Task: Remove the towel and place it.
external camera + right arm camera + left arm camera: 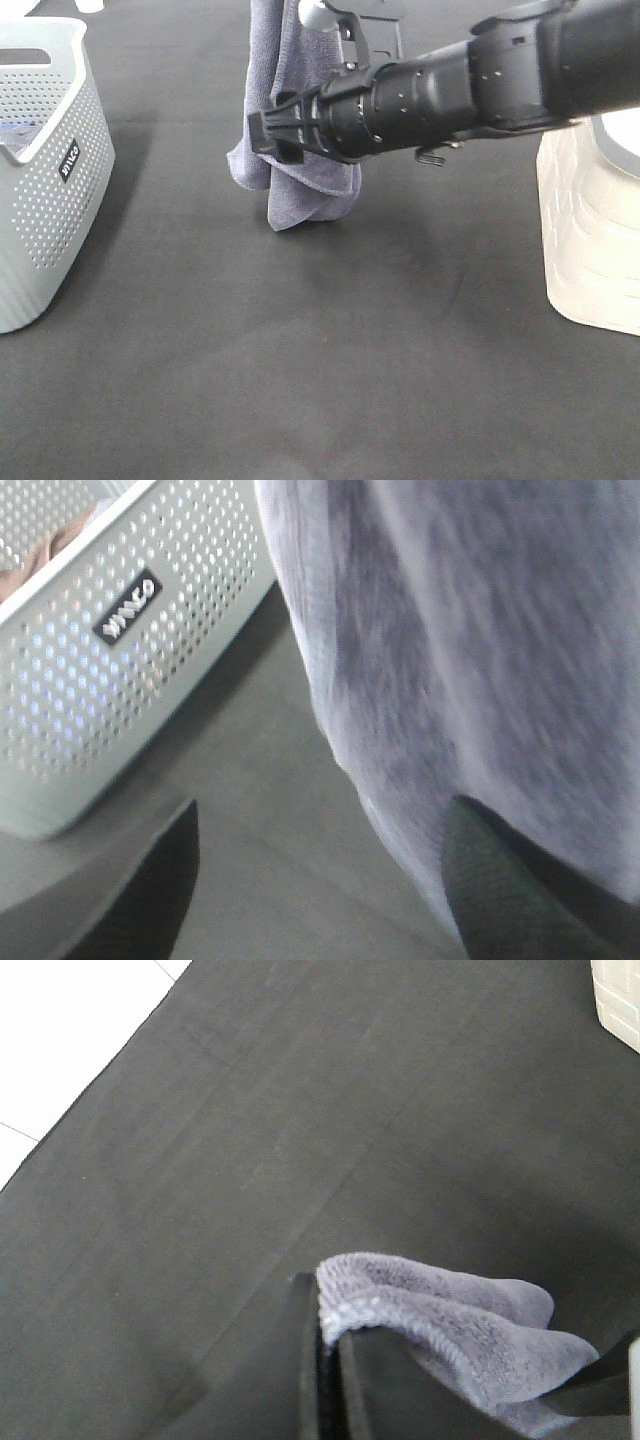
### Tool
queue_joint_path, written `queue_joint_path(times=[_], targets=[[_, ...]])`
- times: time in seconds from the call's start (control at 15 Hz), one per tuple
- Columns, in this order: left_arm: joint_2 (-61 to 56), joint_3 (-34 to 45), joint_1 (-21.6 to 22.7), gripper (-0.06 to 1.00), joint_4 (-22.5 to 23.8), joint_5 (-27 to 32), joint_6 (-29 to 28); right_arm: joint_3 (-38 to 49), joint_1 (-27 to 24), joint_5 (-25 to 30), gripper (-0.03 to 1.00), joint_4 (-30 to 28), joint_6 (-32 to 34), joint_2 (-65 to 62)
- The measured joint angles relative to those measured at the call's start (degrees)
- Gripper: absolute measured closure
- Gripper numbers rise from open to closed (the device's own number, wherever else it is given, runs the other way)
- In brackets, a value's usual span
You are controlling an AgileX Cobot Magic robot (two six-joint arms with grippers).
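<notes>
- The left gripper point(328, 1335) has its black fingers point(305, 1380) pressed together on the towel point(440, 1320). The stitched hem comes out of the narrow gap between them.
- Past those fingers, the grey-lavender cloth bunches to one side and falls away over the dark mat point(300, 1130).
- The right gripper point(322, 825) has its fingers point(160, 890) spread wide, with nothing clamped between them.
- In the right wrist view one finger stands clear over the mat. The other sits against the lower edge of the towel; the blur makes it hard to tell whether they touch.
- In the exterior view the towel point(300, 190) hangs as a long vertical fold from the left gripper at the top edge. The right gripper point(272, 135) is level with the middle of the cloth and in front of it.
- The towel's lowest fold hangs well above the mat point(300, 380), below both sets of fingers.
- A perforated pale basket point(50, 170) with a small dark label point(68, 160) stands beyond the open right fingers, well apart from the towel.
- A ribbed white tub point(590, 230) stands on the mat behind the right arm.
</notes>
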Motion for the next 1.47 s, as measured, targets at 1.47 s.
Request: queue_joint_path(times=[1.47], targets=[[0.86,0.0,0.0,0.94,-2.41,-0.17,-1.38,0.06,0.0,-16.9,0.37,0.17,2.58,4.13]])
